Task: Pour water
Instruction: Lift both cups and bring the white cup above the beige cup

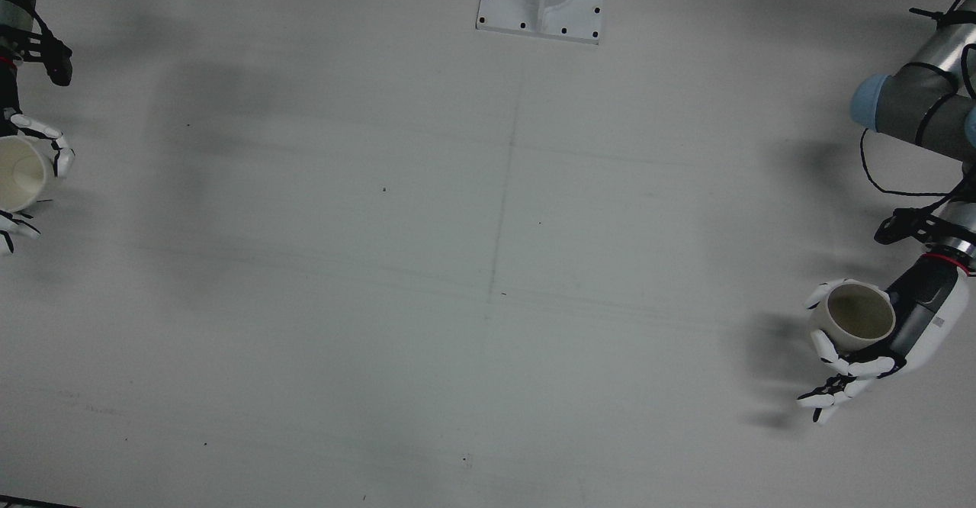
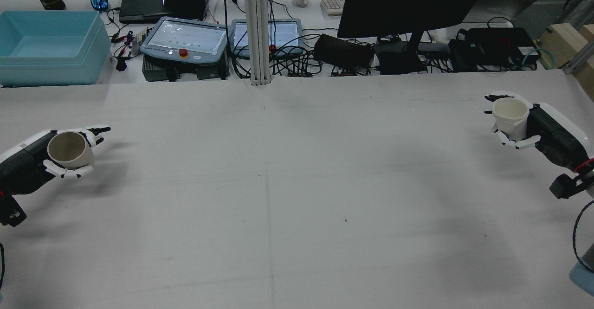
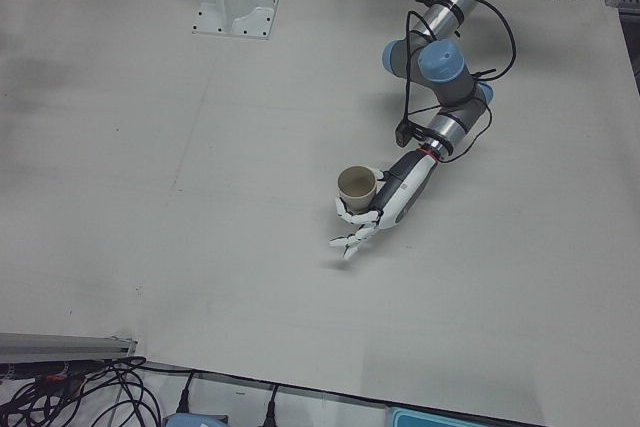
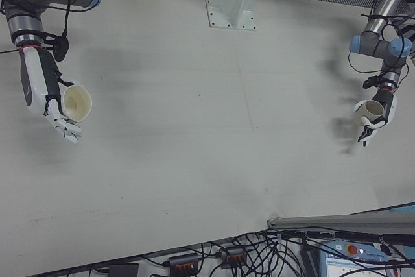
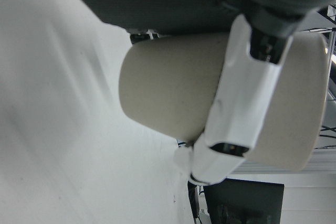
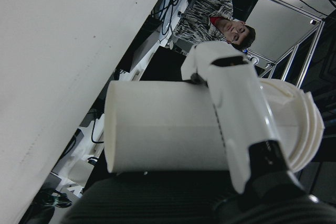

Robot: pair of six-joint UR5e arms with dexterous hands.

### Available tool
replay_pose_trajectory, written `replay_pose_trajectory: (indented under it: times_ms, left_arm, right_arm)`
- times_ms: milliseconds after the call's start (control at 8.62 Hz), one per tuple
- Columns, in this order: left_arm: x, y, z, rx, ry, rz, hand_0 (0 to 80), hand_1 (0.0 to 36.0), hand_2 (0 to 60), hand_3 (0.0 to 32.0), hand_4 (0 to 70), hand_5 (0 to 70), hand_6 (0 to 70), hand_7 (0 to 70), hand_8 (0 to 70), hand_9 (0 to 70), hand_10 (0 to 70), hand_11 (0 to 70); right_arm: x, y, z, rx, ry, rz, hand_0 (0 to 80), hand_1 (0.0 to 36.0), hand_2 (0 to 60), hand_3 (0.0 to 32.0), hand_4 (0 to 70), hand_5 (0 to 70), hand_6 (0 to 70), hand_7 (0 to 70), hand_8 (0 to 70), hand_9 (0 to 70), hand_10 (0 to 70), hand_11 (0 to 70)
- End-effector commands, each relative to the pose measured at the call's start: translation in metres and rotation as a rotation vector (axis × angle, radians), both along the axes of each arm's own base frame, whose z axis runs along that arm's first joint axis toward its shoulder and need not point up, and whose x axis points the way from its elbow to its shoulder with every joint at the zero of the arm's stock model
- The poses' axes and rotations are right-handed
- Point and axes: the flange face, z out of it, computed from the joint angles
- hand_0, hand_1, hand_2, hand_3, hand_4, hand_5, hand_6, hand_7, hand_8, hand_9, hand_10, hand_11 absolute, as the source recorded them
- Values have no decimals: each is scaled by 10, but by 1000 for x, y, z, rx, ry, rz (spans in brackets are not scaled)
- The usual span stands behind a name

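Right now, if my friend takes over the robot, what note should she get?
Left robot hand: shut on a beige paper cup, held up near the table's left edge.
Right robot hand: shut on a white paper cup, near the right edge.
The white table has nothing else on it.
Done: both cups are picked up.
Left: bring the cups together and pour. No water can be seen inside.

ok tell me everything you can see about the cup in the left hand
The beige cup looks like a plain paper cup, wider at the rim than the base, with no handle or print. No liquid is visible in it. The left hand holds it above the table, fingers wrapped around its wall, mouth up and tilted slightly. Only the hand touches it.
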Motion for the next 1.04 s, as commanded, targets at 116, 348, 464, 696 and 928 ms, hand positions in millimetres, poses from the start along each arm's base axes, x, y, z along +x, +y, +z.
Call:
replay_pose_trajectory:
  times_ms: [116,348,464,696,928]
  left_arm:
    - [96,-7,-95,57,-17,101,800,360,600,0,700,700,137,213,81,43,56,113]
    - [155,-3,-154,83,-42,160,800,360,600,0,700,700,143,213,82,43,56,112]
    - [180,4,-173,75,-57,192,800,360,600,0,700,700,146,215,83,44,55,112]
    - [202,0,-228,112,-91,202,800,360,600,0,700,700,153,215,85,43,55,111]
    - [232,5,-278,113,-100,259,800,360,600,0,700,700,164,222,89,44,49,101]
  right_arm:
    - [95,-12,-168,45,35,107,800,360,600,0,0,357,233,215,282,329,252,420]
    - [121,-20,-235,34,48,137,800,360,600,0,0,511,308,326,309,366,246,413]
    - [122,-23,-251,35,47,140,800,360,600,0,0,535,321,336,306,359,244,410]
    - [106,-39,-288,40,74,125,800,360,600,0,14,700,382,465,322,391,232,391]
    - [57,-51,-338,45,160,57,800,360,600,0,40,700,458,648,340,428,224,378]
